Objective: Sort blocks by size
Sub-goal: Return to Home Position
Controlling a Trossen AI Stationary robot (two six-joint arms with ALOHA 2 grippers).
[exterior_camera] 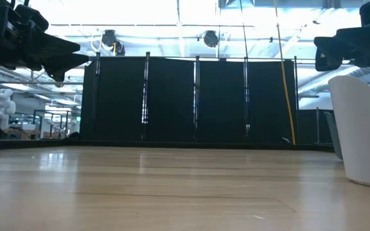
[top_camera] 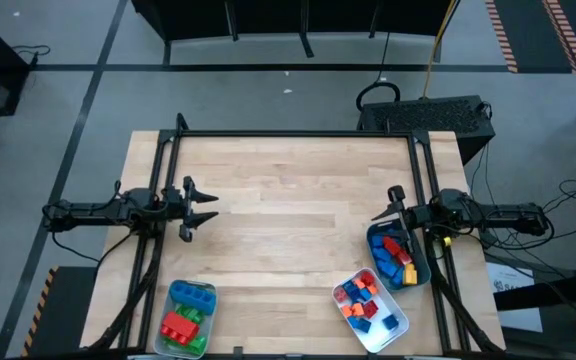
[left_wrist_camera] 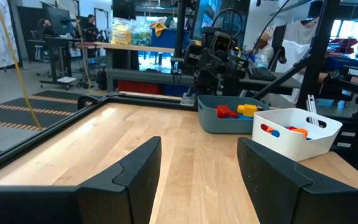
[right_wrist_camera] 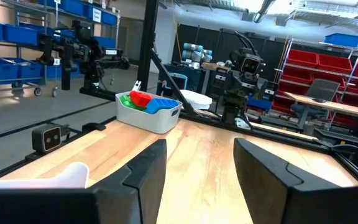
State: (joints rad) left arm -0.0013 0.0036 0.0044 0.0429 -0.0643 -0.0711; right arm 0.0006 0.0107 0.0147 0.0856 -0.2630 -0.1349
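Left gripper [top_camera: 202, 208]: fingers spread, empty, above the table [top_camera: 298, 190]. Right gripper [top_camera: 385, 205]: fingers spread, empty. The blocks [top_camera: 396, 254] lie in the teal tray [top_camera: 425, 272] just beside the right gripper, the white tray [top_camera: 401, 329] beyond it, and the grey tray [top_camera: 170, 312] well apart from the left gripper.

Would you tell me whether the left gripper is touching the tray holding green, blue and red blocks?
Apart. In the high view a stretch of bare table separates the left gripper from the tray of blocks.
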